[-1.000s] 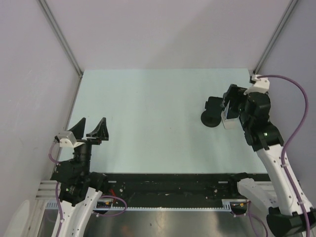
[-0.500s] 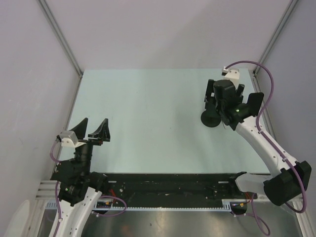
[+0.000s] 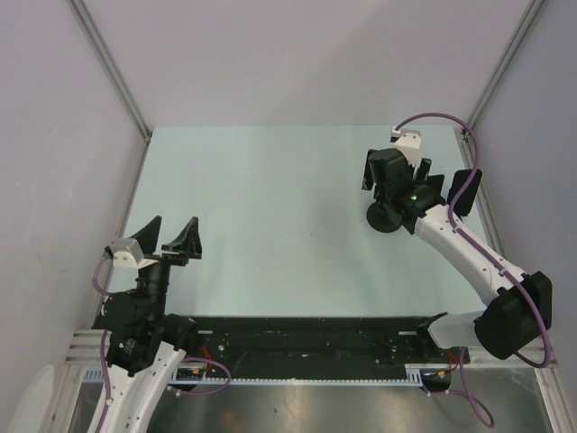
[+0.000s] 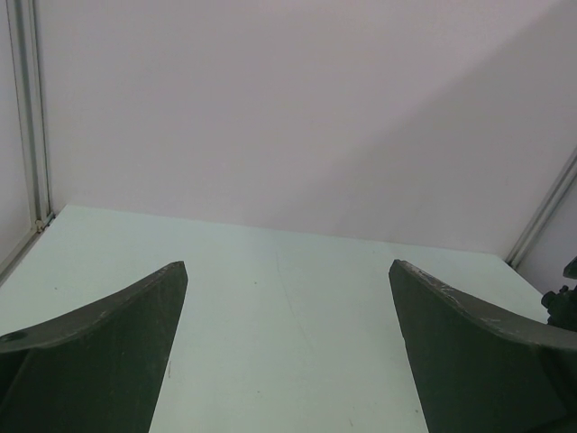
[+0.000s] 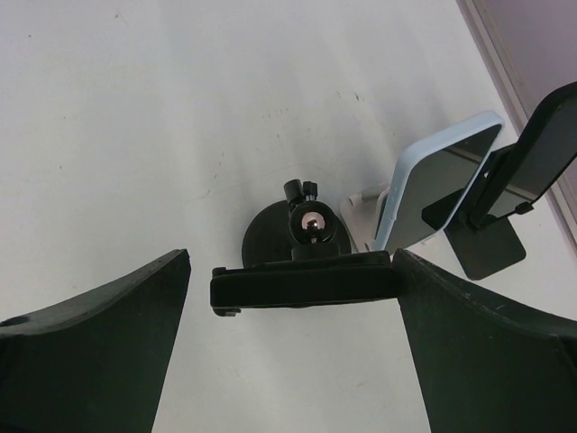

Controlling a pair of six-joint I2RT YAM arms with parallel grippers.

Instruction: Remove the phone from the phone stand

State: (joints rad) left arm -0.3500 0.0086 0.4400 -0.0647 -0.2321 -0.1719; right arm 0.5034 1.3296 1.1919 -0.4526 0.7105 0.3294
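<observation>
A black phone stand with a round base point(image 5: 270, 239) and a ball joint stands at the table's right point(image 3: 382, 219). A flat black slab point(image 5: 302, 281) sits on top of it, seen edge-on; I cannot tell if it is a phone or the cradle. My right gripper point(image 5: 290, 262) is open and straddles this slab, whose right end touches the right finger. In the top view the right gripper point(image 3: 382, 173) hovers over the stand. A phone in a light-blue case point(image 5: 439, 185) leans on a white stand point(image 5: 365, 215) just right of it. My left gripper point(image 3: 171, 231) point(image 4: 288, 266) is open and empty, far left.
A black upright panel point(image 5: 539, 149) with a flat dark foot point(image 5: 487, 251) stands beside the light-blue phone, near the right wall point(image 3: 462, 189). Walls enclose the table on three sides. The right arm's cable point(image 3: 442, 117) loops above the stand.
My right arm has moved a little to the left and down, so its open gripper is now over the black stand. The left arm has not moved.
</observation>
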